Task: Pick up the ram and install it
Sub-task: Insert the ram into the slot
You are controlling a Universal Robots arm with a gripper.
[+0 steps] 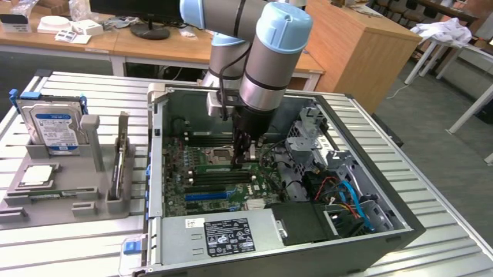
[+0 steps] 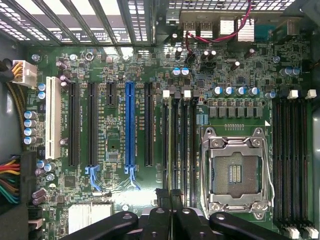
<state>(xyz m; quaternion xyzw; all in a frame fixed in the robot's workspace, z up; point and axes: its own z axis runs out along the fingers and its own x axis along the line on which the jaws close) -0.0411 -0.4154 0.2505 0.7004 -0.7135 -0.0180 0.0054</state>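
Apparently, ram (image 2: 171,145) edge-on, pinched in closed claw (image 2: 170,202), above memory slots (image 2: 186,145)

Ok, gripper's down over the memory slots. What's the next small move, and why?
Probably a short, straight press down. The gripper is shut, its tip at the ram, which lies green along the memory slots beside the processor socket. I can't tell whether it is fully seated, so a gentle push seems the safest step.
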